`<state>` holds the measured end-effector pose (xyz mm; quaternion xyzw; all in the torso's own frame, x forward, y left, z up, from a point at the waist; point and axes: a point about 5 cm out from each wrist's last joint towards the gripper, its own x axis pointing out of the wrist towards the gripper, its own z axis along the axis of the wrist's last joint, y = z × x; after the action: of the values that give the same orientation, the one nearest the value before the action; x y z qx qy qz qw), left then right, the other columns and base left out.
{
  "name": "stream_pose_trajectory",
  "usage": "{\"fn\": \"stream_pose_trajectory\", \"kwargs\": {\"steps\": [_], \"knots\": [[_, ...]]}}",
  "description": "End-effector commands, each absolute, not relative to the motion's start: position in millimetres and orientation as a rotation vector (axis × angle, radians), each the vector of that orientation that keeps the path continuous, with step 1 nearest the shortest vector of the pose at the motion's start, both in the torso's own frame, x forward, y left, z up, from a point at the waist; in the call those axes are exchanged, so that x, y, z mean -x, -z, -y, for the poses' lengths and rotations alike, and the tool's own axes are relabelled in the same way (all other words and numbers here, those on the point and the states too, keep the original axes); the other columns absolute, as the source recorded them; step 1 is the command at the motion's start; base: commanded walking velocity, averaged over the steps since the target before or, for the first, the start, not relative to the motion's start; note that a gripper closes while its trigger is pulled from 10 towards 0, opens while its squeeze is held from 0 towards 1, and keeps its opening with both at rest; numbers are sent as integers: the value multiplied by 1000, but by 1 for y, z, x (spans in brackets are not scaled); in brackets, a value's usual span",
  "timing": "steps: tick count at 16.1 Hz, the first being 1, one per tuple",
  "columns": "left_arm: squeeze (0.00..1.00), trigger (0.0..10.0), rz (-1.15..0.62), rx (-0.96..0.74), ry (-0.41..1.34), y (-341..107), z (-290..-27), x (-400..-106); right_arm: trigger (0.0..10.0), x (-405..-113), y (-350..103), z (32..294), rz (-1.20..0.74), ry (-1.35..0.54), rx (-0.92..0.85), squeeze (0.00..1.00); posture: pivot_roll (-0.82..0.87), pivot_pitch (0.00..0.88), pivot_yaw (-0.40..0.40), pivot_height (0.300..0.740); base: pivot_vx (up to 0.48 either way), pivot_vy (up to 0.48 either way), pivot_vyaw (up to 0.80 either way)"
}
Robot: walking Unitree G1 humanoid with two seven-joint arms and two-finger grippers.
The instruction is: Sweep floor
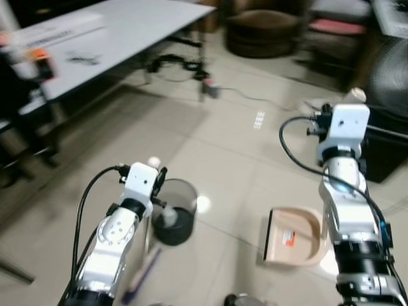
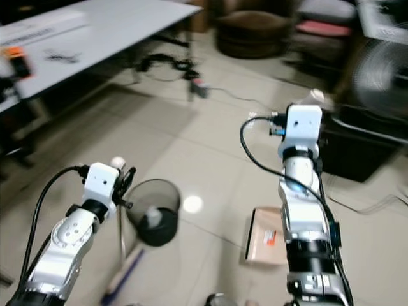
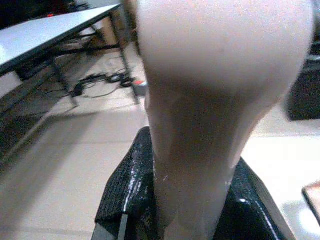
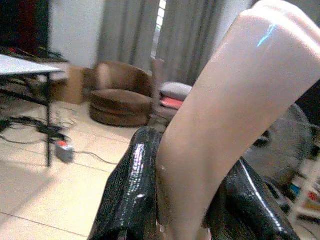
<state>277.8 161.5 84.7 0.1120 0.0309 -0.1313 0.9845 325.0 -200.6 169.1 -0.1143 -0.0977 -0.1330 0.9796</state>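
Observation:
My left gripper (image 3: 192,200) is shut on the beige broom handle (image 3: 215,100), which stands between its black fingers (image 3: 127,190). In the left eye view the handle's rounded top (image 1: 153,162) shows above the left wrist, and the blurred broom head (image 1: 141,271) rests on the floor below. My right gripper (image 4: 187,190) is shut on the dustpan's long beige handle (image 4: 240,100). That handle's tip (image 1: 355,95) pokes up past the right wrist. The beige dustpan (image 1: 290,237) sits on the tiled floor just left of my right arm.
A black mesh bin (image 1: 173,213) stands on the floor right beside the broom. A grey table (image 1: 115,32) is at the far left, with cables and a power strip (image 1: 210,89) by its leg. A brown armchair (image 1: 264,29) stands far ahead, a fan (image 1: 389,70) at the right.

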Motion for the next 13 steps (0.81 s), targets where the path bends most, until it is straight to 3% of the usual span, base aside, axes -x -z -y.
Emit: {"fn": "stream_pose_trajectory", "kwargs": {"steps": [1,8,13], "knots": [[0,10000,-2,-227,262,-99,-161,-283,10000,-324,-180,198,245,274,233,0,-73,0,14,740,0,0,-800],[0,10000,2,-231,269,-99,-158,-285,10000,-319,-164,191,132,256,83,0,-77,0,15,740,0,0,-800],[0,10000,10,-247,271,-100,-157,-286,10000,-317,-163,193,123,263,82,0,-77,0,16,740,0,0,-800]]}}
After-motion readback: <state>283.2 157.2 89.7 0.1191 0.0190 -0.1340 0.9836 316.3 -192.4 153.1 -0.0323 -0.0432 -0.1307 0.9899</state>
